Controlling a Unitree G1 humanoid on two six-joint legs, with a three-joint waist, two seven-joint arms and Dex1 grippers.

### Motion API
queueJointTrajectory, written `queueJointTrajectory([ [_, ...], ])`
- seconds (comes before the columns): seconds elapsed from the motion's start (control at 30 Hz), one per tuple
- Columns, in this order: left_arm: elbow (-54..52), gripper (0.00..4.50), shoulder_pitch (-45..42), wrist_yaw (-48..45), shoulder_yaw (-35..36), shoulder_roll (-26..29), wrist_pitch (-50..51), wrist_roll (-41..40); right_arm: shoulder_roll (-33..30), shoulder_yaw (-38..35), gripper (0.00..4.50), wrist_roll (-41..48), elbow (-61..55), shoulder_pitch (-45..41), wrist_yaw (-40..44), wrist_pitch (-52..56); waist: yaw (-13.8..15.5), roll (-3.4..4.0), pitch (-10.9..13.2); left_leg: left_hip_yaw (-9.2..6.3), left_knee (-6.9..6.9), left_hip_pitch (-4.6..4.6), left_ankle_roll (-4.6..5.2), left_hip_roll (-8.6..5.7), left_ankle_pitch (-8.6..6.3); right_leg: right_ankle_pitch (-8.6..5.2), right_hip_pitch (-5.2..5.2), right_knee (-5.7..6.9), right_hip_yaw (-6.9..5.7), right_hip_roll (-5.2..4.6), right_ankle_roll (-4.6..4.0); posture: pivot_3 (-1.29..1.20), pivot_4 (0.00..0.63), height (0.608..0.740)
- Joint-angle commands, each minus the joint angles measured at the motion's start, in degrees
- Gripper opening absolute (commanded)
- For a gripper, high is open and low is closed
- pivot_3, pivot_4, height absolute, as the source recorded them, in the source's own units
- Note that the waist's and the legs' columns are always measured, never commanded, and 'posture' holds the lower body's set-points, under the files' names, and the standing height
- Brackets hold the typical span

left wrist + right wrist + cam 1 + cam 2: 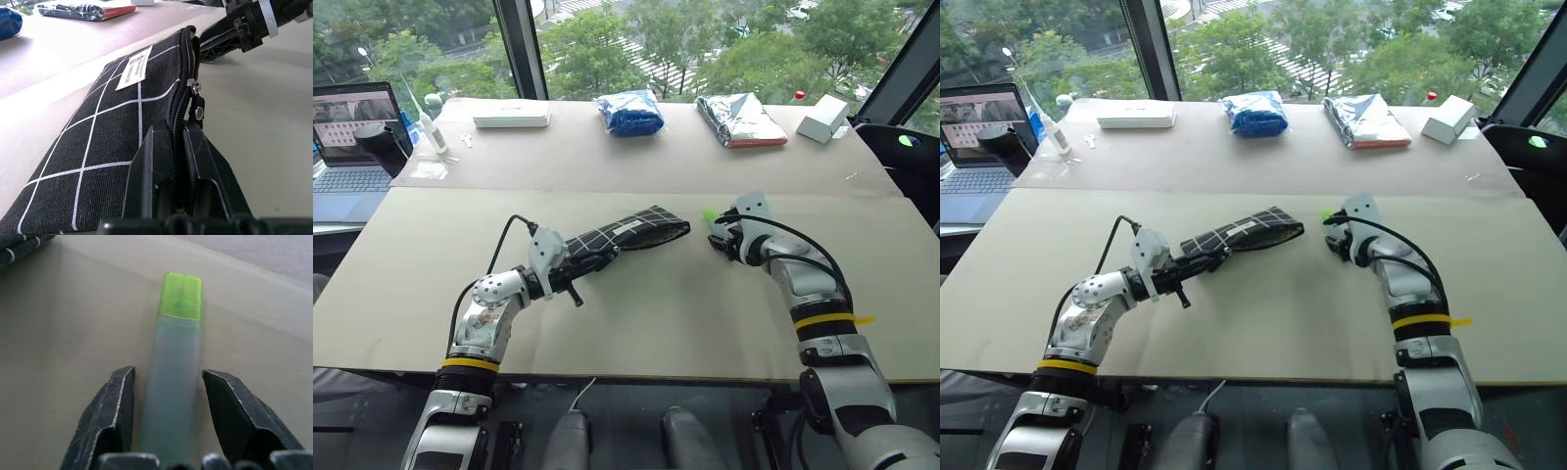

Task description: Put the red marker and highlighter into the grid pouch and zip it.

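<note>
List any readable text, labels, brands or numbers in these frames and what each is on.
None can be read.
Grid pouch: white label carries dark print, too blurred and slanted to read.
Laptop: its screen shows a picture, any text too small to tell.
Silver foil bag, blue bag, white box, highlighter: no lettering visible.

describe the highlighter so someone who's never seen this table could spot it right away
On the near half of the beige table, look just past the black white-gridded fabric pouch held by the left gripper. The highlighter, a chunky pale-green translucent pen with a bright lime cap, lies flat between the right gripper's open fingers. Nothing else nearby is green.
</note>
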Motion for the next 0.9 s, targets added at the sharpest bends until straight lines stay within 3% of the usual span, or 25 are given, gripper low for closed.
queueJointTrajectory([
  [0.03, -2.0, 0.00, 0.0, 0.3, 0.5, 0.1, 0.4, -0.8, 0.7, -1.6, 1.09, 2.2, 0.3, 1.0, 0.9, 2.9, -0.1, 0.00, 0.0, 0.00, 0.00, 0.00, 0.00, 0.00, 0.00, 0.00, 0.00, 0.00, 0.00, 0.00, 0.00, 0.00, 0.150, 0.740],
  [0.23, -1.9, 0.00, -0.2, 0.4, 0.6, 0.2, 0.3, -0.8, 0.4, -1.0, 1.05, 2.0, -0.3, 1.4, 0.9, 2.1, -0.2, 0.00, 0.0, -0.01, 0.00, 0.00, 0.00, 0.00, 0.00, 0.00, 0.02, -0.02, -0.02, 0.00, 0.01, 0.00, 0.150, 0.740],
  [0.4, -1.8, 0.00, -0.3, 0.2, 0.5, 0.3, 0.3, -0.8, -0.5, -2.4, 1.05, 2.3, -4.6, 0.4, 1.1, -7.7, -0.3, 0.01, 0.0, -0.01, 0.00, -0.02, 0.00, -0.01, 0.00, -0.01, 0.00, -0.03, -0.01, 0.00, 0.01, 0.00, 0.150, 0.740],
  [0.53, -1.9, 0.00, -0.3, -0.1, 0.4, 0.5, 0.5, -0.8, -6.5, -2.8, 1.05, 4.0, -14.5, 1.3, 9.8, -16.1, -0.3, 0.22, 0.2, 0.03, 0.01, -0.17, 0.00, -0.04, 0.00, -0.01, -0.16, -0.02, 0.04, -0.03, 0.02, 0.00, 0.150, 0.740],
  [0.67, -2.0, 0.00, -0.2, -0.2, 0.5, 0.4, 0.5, -0.9, -14.8, -0.5, 1.05, 6.0, -24.6, 9.5, 22.8, -21.2, 0.0, 0.17, 0.1, -0.02, -0.02, -0.22, 0.02, -0.01, -0.02, -0.02, -0.13, -0.12, -0.07, -0.02, 0.05, 0.00, 0.150, 0.740],
  [0.8, -2.3, 0.00, -0.1, -0.2, 0.3, 0.2, 0.6, -0.9, -20.8, -0.2, 1.05, 9.4, -31.0, 15.2, 30.7, -18.0, 0.1, 0.16, 0.1, 0.01, 0.04, -0.20, 0.03, -0.03, -0.03, -0.04, -0.05, -0.14, -0.03, -0.04, 0.08, 0.00, 0.150, 0.740],
  [0.9, -2.2, 0.00, -0.2, -0.5, 0.2, 0.2, 0.7, -0.9, -22.1, 1.5, 1.05, 8.6, -33.2, 16.7, 31.6, -17.1, -0.2, 0.17, 0.1, 0.01, 0.05, -0.19, 0.03, -0.02, -0.02, -0.06, -0.06, -0.12, -0.02, -0.03, 0.11, 0.00, 0.150, 0.740],
])
